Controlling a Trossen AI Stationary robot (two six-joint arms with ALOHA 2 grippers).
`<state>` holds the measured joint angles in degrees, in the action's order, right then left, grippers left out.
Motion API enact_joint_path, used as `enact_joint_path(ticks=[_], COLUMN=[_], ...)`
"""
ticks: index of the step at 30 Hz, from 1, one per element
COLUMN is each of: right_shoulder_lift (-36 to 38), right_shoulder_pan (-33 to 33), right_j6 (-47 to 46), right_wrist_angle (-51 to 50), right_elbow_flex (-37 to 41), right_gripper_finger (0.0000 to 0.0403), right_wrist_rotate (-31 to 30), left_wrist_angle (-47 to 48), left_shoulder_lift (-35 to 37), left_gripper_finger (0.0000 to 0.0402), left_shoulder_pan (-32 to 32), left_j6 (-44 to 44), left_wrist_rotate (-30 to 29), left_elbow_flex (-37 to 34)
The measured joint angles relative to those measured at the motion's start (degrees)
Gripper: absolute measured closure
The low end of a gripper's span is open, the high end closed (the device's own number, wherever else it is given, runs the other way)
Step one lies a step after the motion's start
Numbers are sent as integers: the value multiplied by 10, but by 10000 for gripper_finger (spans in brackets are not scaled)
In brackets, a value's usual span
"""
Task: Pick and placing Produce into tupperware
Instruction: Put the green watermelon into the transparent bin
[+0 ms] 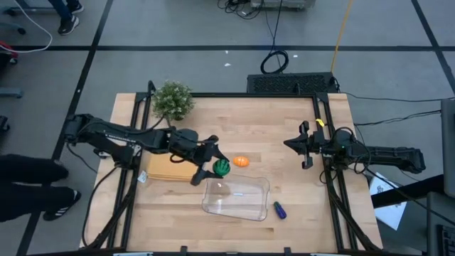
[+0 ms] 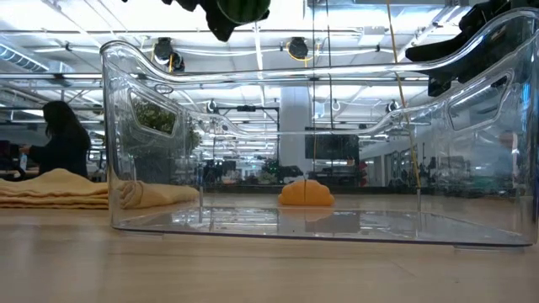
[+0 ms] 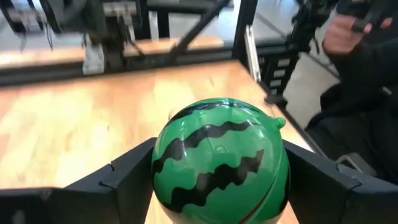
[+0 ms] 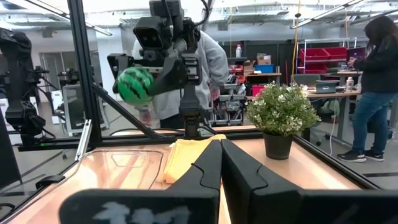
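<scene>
— Status of the task?

— None of the three produce pieces is in the tupperware [image 1: 237,197] yet; the clear container holds nothing. The left gripper [image 1: 215,168] has the green striped ball [image 1: 222,167] clamped between its two fingers, jaws spread wide around it, raised off the table just beside the container's far-left corner. My judgement: the first piece is mid-transfer, with carry-over and release remaining.

— The other two?

— The orange oval [image 1: 241,161] lies on the wood just beside the ball, outside the container. The blue-purple piece [image 1: 279,210] lies on the table near the container's opposite end. Both remain to be picked.

— The right gripper [image 1: 304,147]?

— Fingers pressed together, holding nothing, parked at the right edge of the table, well apart from the work.

— Obstructions?

— A tan folded cloth [image 1: 169,167] lies beneath the left arm; a potted plant [image 1: 173,100] stands at the far-left corner. Neither lies between ball and container. Persons stand beyond the table.
</scene>
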<state>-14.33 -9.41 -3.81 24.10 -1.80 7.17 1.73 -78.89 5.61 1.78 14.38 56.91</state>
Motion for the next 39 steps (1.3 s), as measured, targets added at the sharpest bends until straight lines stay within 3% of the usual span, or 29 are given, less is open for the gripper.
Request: enact_joint_path(ticks=[13, 19, 39], right_shoulder_lift=[-5, -5, -6], right_shoulder_pan=[0, 0, 0], right_j6=[0, 0, 0], right_wrist_angle=[0, -1, -1], right_elbow_flex=[0, 0, 0], right_gripper_finger=[403, 403, 403], right_wrist_rotate=[0, 0, -1], left_wrist_angle=[170, 194, 200], left_shoulder_lift=[-85, -117, -158], left_gripper_finger=[105, 105, 105], left_shoulder_pan=[47, 51, 69], left_j6=[9, 10, -34], left_wrist_rotate=[-102, -103, -95], left_elbow_flex=[109, 139, 139])
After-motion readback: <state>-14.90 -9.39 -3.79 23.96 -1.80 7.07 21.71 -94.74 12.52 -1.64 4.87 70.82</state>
